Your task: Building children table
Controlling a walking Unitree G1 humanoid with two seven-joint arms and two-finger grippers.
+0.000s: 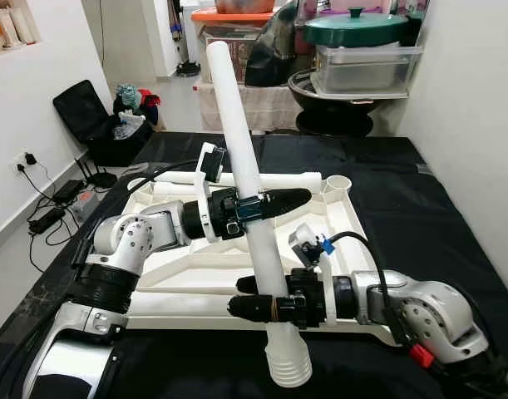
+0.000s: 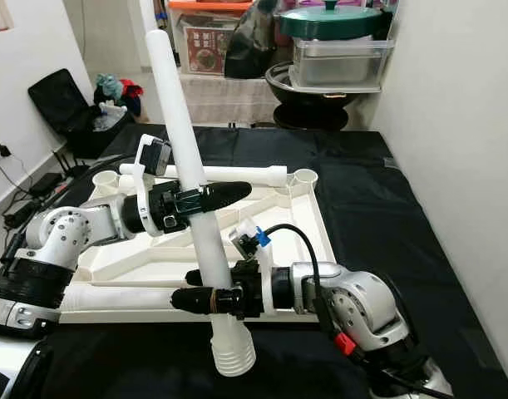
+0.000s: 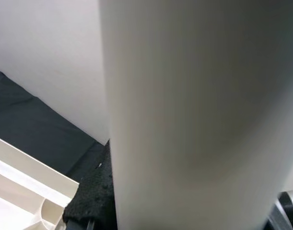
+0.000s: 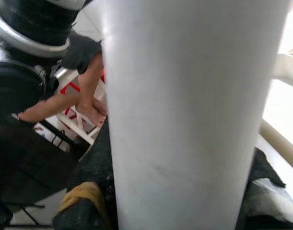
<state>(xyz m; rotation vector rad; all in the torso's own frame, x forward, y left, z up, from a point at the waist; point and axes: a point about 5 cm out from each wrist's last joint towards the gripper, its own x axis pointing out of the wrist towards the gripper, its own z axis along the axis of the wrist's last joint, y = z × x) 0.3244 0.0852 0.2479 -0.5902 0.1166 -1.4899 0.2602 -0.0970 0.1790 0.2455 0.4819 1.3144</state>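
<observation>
Item: white table leg, a long tube with a ribbed threaded end, held near-upright and tilted above the overturned white tabletop, which lies on a black cloth. Left eye view: the left gripper is clamped on the leg at mid-length, its fingers crossing in front of the tube; the right gripper is clamped lower, just above the ribbed end, which hangs beyond the tabletop's near edge. A second leg lies across the tabletop's far side, beside a corner socket. Right eye view: same arrangement; stacked pots and tubs stand on a shelf beyond the tabletop, and a black bag sits on the floor off its far left corner. Left wrist view: the tube close up, a dark finger pad pressed on it, with tabletop ribs behind. Right wrist view: the tube again, flanked by dark pads; it alone shows a person's bare foot on the floor beyond the tabletop's near edge. Risk, as judged: with two holds on one stiff tube, uneven pulls could twist it loose or cross-thread it at a socket; a dropped leg could fall toward the foot.
</observation>
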